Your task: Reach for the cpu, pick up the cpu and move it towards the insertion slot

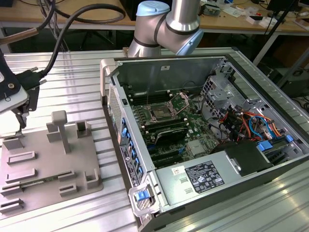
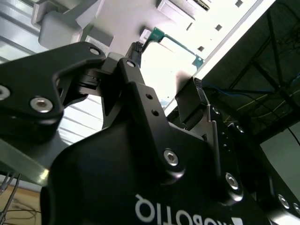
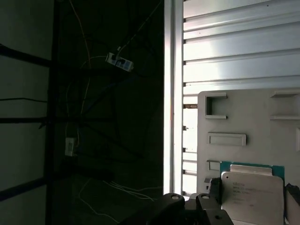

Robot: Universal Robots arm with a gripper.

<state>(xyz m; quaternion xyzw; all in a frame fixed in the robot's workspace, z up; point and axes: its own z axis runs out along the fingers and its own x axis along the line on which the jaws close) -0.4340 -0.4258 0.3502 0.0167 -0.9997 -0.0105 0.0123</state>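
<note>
the gripper [image 2: 165, 68] was held over the grey tray [image 1: 43, 186], at the tray's far corner on the exterior view's left. it was clenched on the cpu. in the first wrist view the cpu [image 3: 253, 194] was seen right at the gripper, its silvery face shown on a green board, close to one edge of the tray. the insertion slot [image 1: 160, 114] was set well apart from it, inside the open computer case [image 1: 193, 179] standing on the ribbed worktop [image 1: 72, 77]. it was judged that a shallow or uneven hold on so thin a chip could let it tilt or drop. a low path could see the upright blocks [image 1: 60, 128] or the case wall clipped.
</note>
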